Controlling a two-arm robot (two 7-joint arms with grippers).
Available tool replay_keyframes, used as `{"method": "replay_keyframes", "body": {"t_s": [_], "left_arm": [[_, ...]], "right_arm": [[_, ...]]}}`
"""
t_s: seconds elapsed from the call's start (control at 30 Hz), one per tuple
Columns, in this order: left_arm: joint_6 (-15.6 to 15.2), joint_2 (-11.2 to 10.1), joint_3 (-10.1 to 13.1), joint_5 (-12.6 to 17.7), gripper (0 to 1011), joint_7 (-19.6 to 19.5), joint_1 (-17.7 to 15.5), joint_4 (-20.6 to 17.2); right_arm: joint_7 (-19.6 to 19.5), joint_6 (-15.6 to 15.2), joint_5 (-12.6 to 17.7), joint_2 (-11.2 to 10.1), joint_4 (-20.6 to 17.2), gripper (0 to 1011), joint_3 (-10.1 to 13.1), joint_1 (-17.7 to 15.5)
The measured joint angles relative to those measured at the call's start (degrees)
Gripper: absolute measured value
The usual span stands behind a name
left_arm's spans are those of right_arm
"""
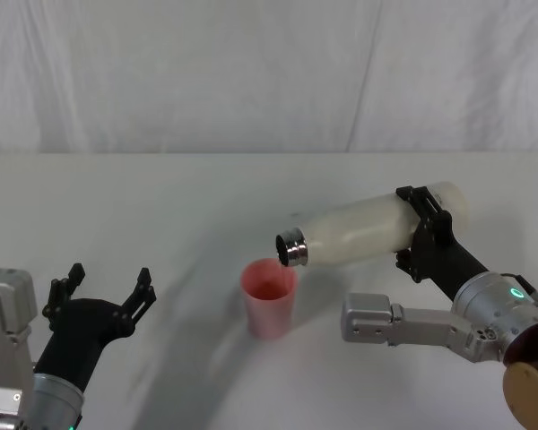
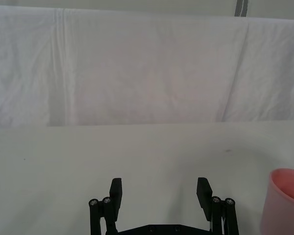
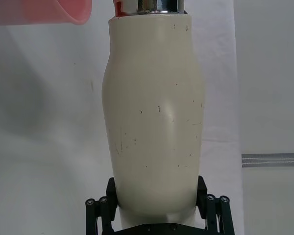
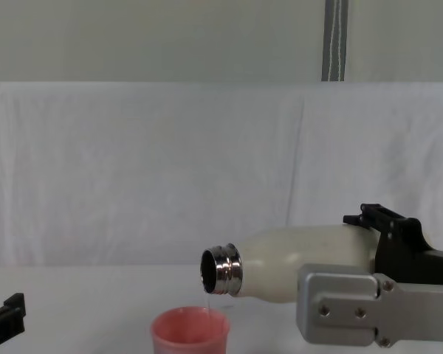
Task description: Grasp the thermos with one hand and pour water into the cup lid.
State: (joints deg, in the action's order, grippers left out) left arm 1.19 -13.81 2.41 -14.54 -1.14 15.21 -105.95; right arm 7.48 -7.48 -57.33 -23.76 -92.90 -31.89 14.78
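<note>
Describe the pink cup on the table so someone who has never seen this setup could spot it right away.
Start at the white table against the white cloth backdrop. Near its middle the right gripper holds the thermos tipped on its side, steel neck pointing toward the robot's left. Standing upright just below that neck is the cup lid: small, salmon-pink, slightly tapered, the only coloured item there.

Left gripper (image 2: 160, 193) fingers spread, bare table (image 1: 161, 206) ahead & between them, cup lid (image 1: 270, 297) just off to their right side w/ thermos (image 1: 359, 233) neck tilted above its rim, blocking any approach from overhead.
</note>
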Motion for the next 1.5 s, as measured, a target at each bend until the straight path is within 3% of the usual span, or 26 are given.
{"method": "replay_keyframes", "body": {"t_s": [1.5], "left_arm": [[0.0,0.0,0.0,0.0,1001,0.0,0.0,0.0]], "right_arm": [[0.3,0.0,0.2,0.0,0.2,948,-0.1,0.2]]}}
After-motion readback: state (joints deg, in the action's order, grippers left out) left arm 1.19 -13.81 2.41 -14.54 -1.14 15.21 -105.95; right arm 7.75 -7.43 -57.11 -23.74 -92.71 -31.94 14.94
